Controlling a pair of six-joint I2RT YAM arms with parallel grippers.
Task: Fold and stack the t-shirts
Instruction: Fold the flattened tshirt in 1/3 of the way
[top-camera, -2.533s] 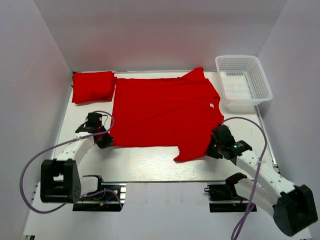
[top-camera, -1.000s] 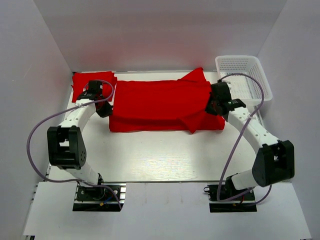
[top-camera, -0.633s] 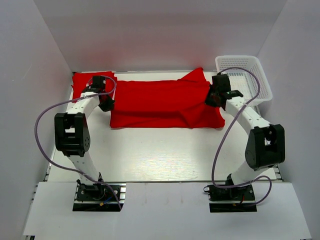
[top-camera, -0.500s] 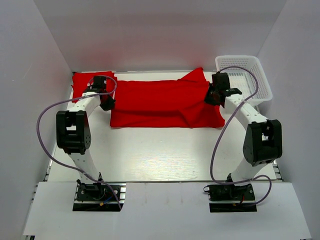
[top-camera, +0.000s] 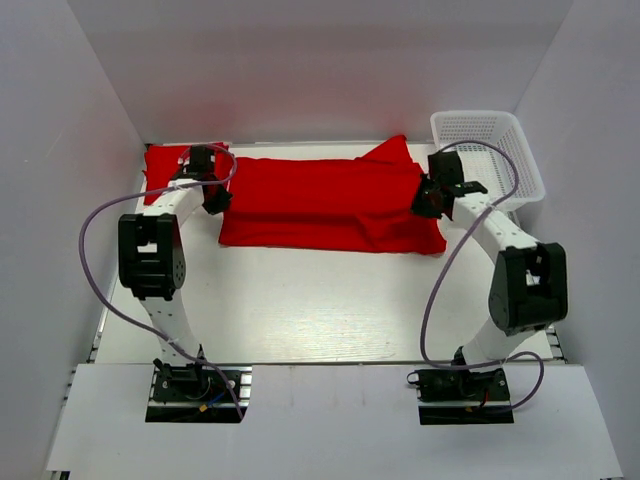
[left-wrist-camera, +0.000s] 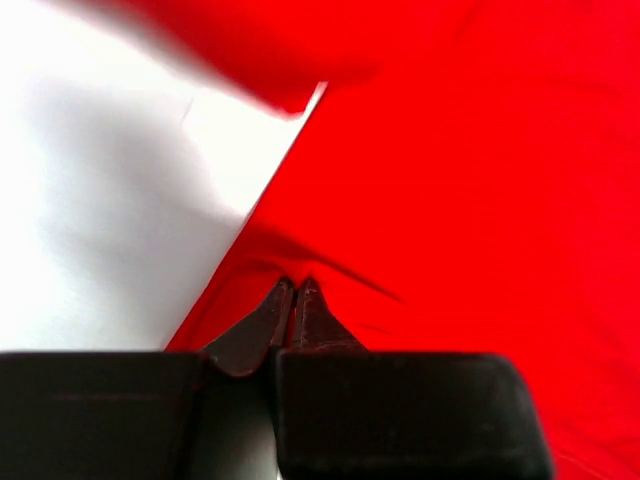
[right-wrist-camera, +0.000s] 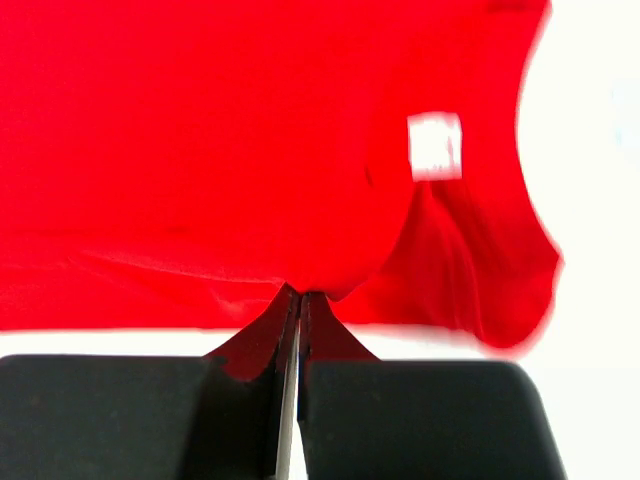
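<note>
A small folded t-shirt (top-camera: 160, 175) lies just left of the left tool (top-camera: 213, 198). This tool pinches the soft red t-shirt (top-camera: 330, 205), a long flat band on the white worktop (top-camera: 320, 300). The right tool (top-camera: 428, 200) is clenched on its other end. A white mesh basket (top-camera: 487, 117) sits just right.

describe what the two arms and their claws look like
The left arm and right arm have white links, black joint housings and a looping lilac cable each. The left claw and right claw are black with tapered fingers.
</note>
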